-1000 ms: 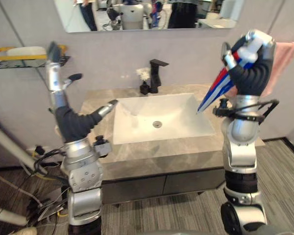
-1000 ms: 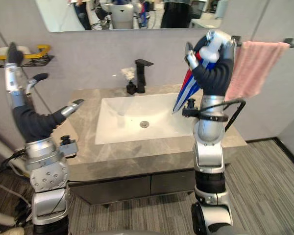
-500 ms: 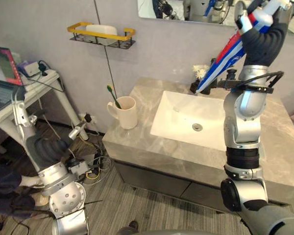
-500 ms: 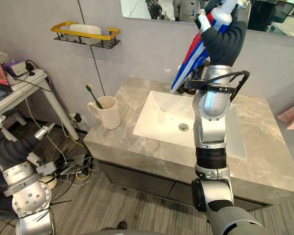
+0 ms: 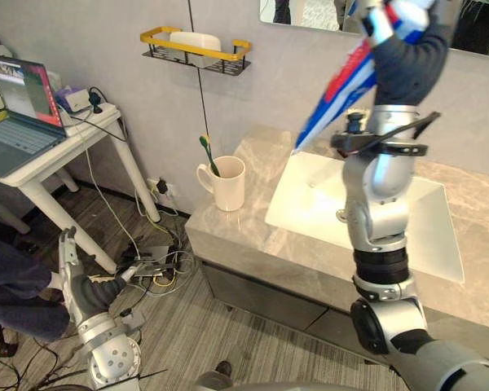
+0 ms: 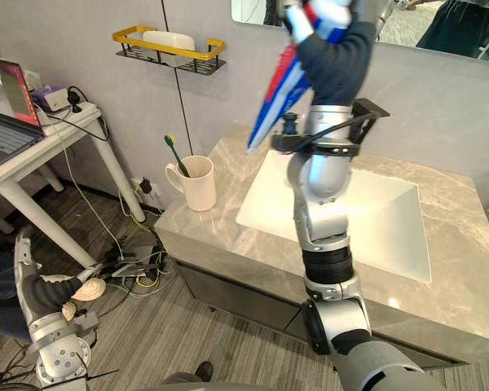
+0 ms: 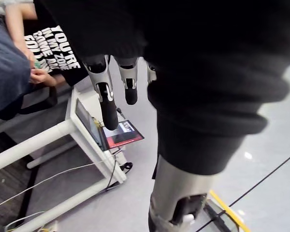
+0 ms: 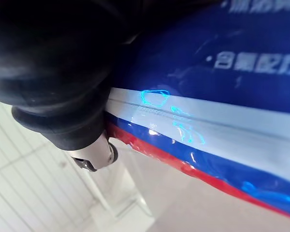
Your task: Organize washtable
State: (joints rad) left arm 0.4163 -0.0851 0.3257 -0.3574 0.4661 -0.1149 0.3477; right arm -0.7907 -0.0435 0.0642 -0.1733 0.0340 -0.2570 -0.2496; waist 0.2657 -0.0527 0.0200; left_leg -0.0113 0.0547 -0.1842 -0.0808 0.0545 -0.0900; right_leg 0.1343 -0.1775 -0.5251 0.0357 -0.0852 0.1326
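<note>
Right hand, at 1 o'clock, fingers curled tight round one toothpaste tube, blue, white and red, held slanting above the countertop; its fingertips are cut off by the upper edge. Left hand, at 8 o'clock near the floor, fingers straight and apart. One mug, at 9 o'clock of the basin, contains one toothbrush. One wall shelf carries one white block, kind unclear.
</note>
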